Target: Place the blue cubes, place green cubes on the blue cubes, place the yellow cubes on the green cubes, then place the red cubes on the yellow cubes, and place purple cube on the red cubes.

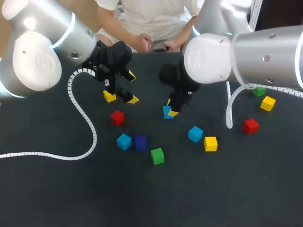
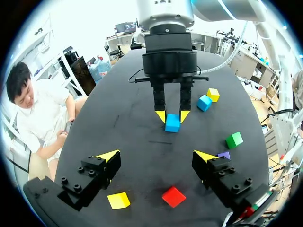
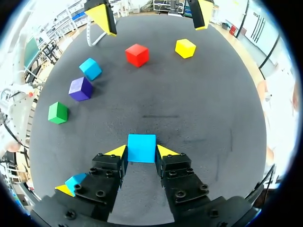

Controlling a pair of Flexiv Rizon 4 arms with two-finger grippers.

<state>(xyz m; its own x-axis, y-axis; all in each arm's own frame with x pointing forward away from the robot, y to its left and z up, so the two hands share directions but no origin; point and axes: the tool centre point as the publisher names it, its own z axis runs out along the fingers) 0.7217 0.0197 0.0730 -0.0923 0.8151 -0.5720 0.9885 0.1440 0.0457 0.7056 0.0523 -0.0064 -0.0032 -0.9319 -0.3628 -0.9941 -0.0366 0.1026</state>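
My right pincer [image 1: 171,108] sits just right of centre in the head view. Its two yellow-tipped fingers are closed against opposite sides of a small light-blue cube [image 1: 167,112], which the right wrist view shows pinched squarely between the tips. I cannot tell whether that cube touches the dark surface [image 1: 57,189] or hangs just off it.

My left pincer [image 1: 128,88] hangs left of centre in the upper half, spread wide and holding nothing. A yellow cube [image 1: 109,96] lies just to its left and a red cube [image 1: 117,117] just below it.

Lower down, left of centre, a second light-blue cube [image 1: 123,141] lies just beside a dark purple cube [image 1: 140,142], with a green cube [image 1: 157,155] near them toward the lower right. Right of centre, a third light-blue cube [image 1: 195,134] lies just beside a second yellow cube [image 1: 210,143].

Toward the right edge lie a second red cube [image 1: 251,125], a third yellow cube [image 1: 268,103] and a second green cube [image 1: 259,91], this last partly hidden behind my right arm's white cable [image 1: 229,113].
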